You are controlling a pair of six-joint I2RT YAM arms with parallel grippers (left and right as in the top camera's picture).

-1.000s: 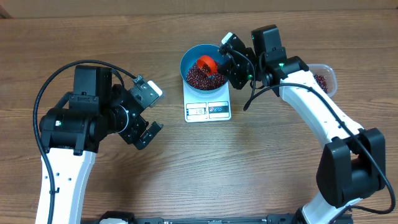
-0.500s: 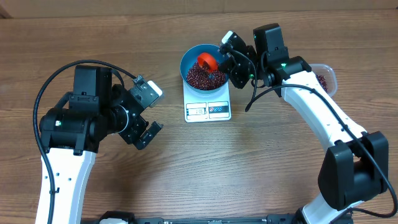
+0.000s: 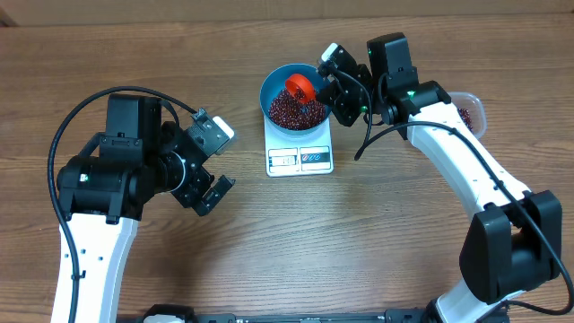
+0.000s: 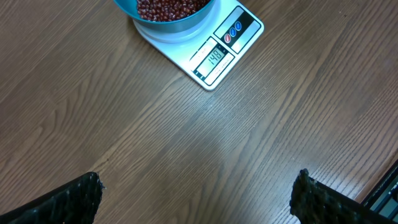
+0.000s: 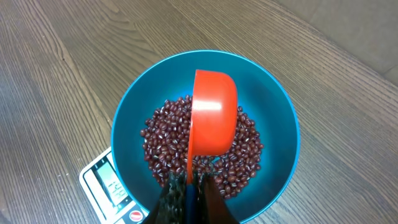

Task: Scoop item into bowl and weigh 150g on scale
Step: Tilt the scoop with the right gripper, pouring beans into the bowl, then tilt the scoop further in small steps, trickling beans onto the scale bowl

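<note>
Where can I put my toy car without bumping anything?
The table is bare in front of the scale, beside the left gripper, and at its far left corner. It's crowded back right: the bowl on the scale, the right gripper holding the red cup over it, and the clear tub.

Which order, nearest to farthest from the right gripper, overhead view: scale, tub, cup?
1. Cup: in the right gripper's jaws, over the bowl.
2. Scale: under the bowl.
3. Tub: far right.
</note>
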